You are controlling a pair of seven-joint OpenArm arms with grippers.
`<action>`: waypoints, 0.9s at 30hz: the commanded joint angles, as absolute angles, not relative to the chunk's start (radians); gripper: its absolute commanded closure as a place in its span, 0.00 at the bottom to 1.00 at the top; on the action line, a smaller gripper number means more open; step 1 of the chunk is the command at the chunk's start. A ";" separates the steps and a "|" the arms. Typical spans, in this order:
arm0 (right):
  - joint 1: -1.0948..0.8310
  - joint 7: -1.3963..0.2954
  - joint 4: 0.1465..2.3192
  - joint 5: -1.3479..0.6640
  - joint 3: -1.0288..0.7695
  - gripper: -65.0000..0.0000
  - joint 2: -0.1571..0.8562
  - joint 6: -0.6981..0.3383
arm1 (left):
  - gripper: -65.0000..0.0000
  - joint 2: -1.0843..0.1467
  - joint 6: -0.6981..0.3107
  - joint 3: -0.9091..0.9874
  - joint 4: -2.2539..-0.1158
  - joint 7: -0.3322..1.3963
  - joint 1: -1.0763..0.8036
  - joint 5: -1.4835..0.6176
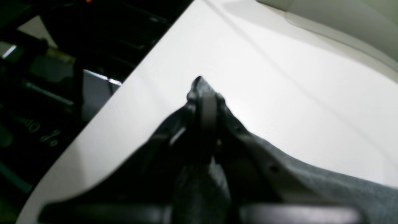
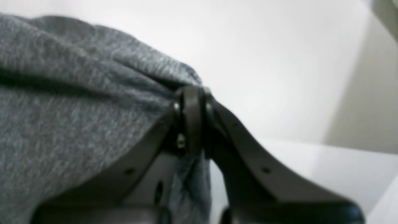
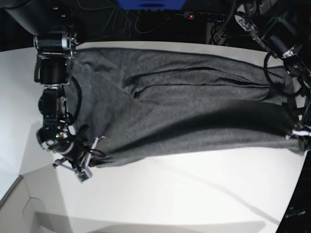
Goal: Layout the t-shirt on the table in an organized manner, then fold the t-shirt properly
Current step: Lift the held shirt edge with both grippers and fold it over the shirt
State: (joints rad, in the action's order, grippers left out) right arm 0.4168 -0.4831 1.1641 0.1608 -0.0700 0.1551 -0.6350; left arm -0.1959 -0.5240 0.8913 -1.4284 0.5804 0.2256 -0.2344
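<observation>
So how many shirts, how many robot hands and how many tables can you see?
t-shirt: 1
grippers: 2, the left gripper and the right gripper, both pinching the shirt
table: 1
Total: 4

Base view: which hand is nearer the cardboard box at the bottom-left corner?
Right. The right hand grips the t-shirt just above the box; the left hand holds the shirt's opposite end.
</observation>
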 commanded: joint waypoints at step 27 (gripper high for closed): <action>0.177 -0.455 1.382 0.151 -0.202 1.00 0.134 -0.636 | 1.00 -0.216 -0.526 0.874 -1.403 0.538 0.183 -0.257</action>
